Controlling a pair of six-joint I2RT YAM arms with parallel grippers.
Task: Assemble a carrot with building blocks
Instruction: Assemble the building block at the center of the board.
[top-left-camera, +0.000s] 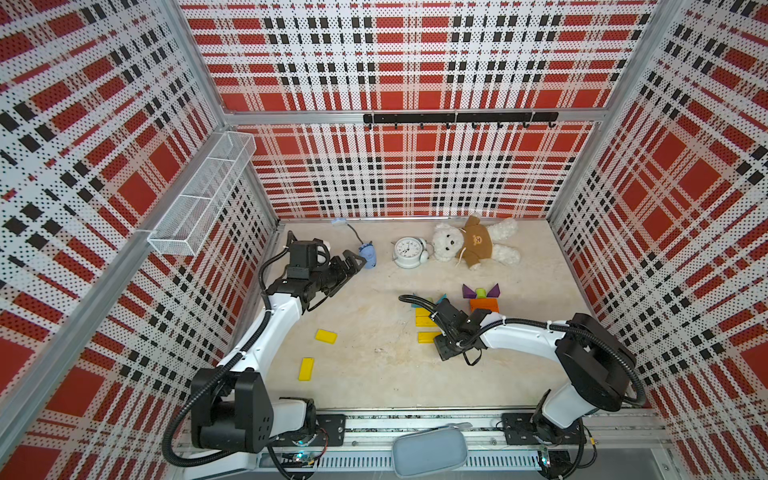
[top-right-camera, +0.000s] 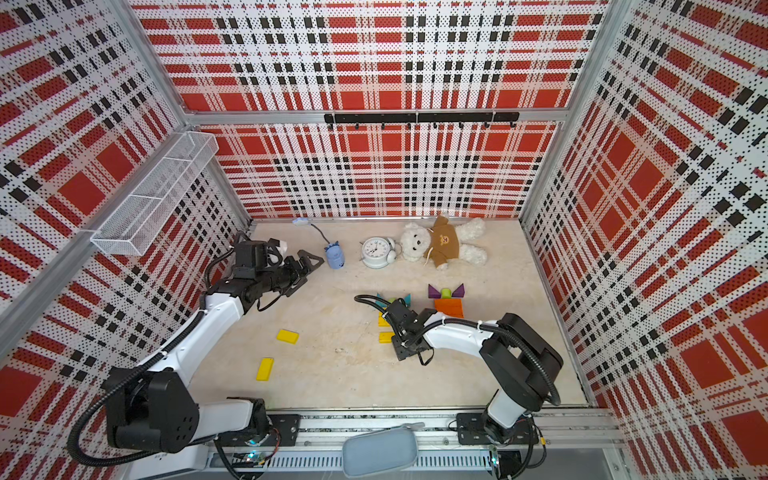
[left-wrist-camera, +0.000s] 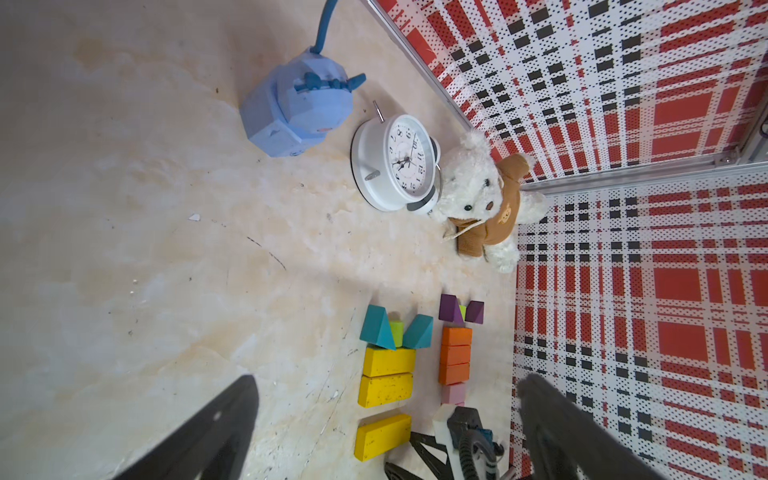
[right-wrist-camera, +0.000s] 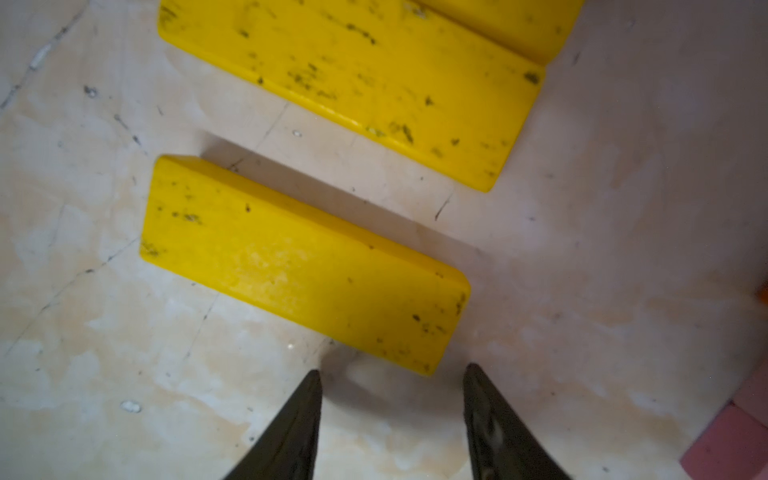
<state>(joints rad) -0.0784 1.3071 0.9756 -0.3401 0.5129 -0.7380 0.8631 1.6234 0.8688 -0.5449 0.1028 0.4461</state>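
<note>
As the left gripper (top-left-camera: 353, 262) gapes idle, the right gripper (right-wrist-camera: 392, 370), part-open and empty, should probably push the loose yellow bar (right-wrist-camera: 303, 266) home.

mid floor (top-left-camera: 374, 299) open, blocks (top-left-camera: 484, 305) (clock (top-left-camera: 407, 251) behind) right
</note>
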